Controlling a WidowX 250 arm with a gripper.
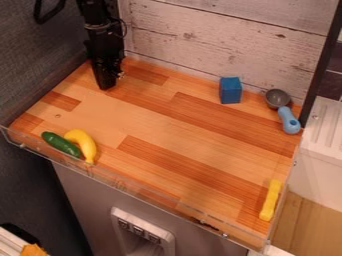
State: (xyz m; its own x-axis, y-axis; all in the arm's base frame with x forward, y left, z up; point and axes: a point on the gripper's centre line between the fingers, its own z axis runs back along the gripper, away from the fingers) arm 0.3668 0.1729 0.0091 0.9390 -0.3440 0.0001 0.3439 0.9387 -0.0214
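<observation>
The black gripper (107, 86) hangs low over the back left corner of the wooden counter (160, 135), pointing down, with no object beside it. At the front left, a green cucumber (61, 144) lies next to a curved yellow banana (85, 145). A blue block (230, 90) stands near the back wall, right of centre. To its right lies a scoop with a grey bowl and blue handle (288, 120). A yellow bar-shaped block (270, 200) lies near the front right corner.
A clear low barrier (155, 198) runs along the counter's front edge. Whitewashed planks (220, 37) form the back wall, and a dark post (323, 65) stands at the back right. Beyond the right edge is a white ribbed surface (322, 135).
</observation>
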